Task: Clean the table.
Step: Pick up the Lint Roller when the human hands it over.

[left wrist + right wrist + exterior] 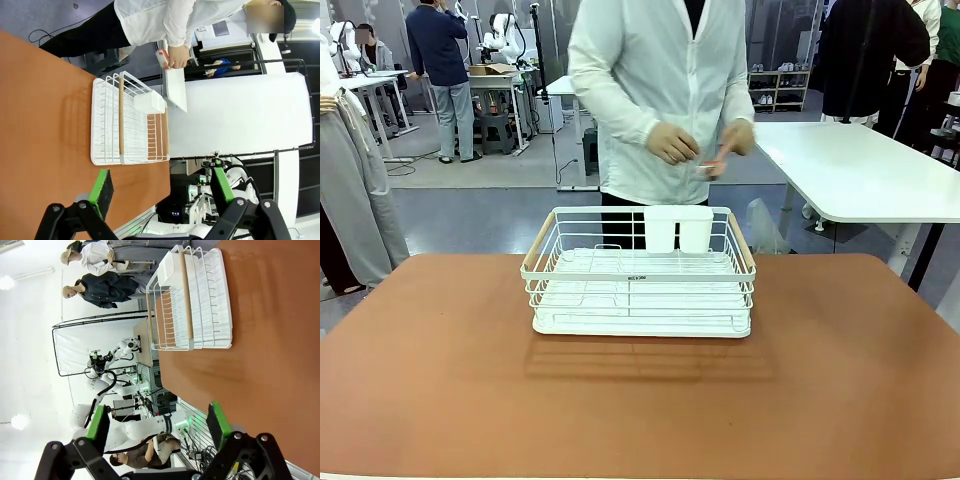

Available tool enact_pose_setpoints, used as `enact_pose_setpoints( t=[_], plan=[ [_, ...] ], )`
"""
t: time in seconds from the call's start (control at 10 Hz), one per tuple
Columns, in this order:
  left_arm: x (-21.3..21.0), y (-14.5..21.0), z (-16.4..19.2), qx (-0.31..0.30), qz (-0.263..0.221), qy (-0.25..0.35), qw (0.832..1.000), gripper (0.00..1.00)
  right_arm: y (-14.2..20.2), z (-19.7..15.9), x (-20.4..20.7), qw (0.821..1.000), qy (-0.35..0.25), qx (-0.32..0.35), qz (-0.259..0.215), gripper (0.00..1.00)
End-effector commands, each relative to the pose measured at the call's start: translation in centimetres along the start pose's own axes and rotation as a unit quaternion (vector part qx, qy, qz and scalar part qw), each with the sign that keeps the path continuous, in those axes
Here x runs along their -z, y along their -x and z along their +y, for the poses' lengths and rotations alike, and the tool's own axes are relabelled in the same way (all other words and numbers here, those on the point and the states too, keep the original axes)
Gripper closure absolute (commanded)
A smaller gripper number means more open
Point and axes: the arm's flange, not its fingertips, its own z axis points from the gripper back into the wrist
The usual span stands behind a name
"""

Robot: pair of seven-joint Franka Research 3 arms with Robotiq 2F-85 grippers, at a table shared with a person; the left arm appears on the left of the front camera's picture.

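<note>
The table (440, 380) is a wide reddish-brown top with a pale edge; it also shows in the left wrist view as table (40, 125) and in the right wrist view as table (280, 355). My left gripper (162, 192) hangs open above the table's near side, nothing between its green-padded fingers (102, 190). My right gripper (157, 427) is open too, with nothing between its fingers (218, 422). A person in a white shirt (660, 90) stands at the far side, holding a small thing (708, 168) in both hands.
A white wire rack (640, 280) with wooden handles and a white cup holder (678, 228) stands at the table's far middle. A white table (860, 170) stands behind at the right. Bare tabletop lies in front of and beside the rack.
</note>
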Motion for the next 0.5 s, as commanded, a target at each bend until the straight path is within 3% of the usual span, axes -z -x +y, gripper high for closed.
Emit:
enact_pose_setpoints(
  t=[0.0, 0.4],
  plan=[
    [-0.15, 0.15, -0.06, 0.0, -0.002, 0.0, 1.0, 0.0, 0.01, 0.06, -0.03, 1.0, 0.0, -0.001, 0.0, 0.0],
    [-0.15, 0.15, -0.06, 0.0, -0.002, 0.0, 1.0, 0.0, 0.01, 0.06, -0.03, 1.0, 0.0, -0.001, 0.0, 0.0]
  ],
)
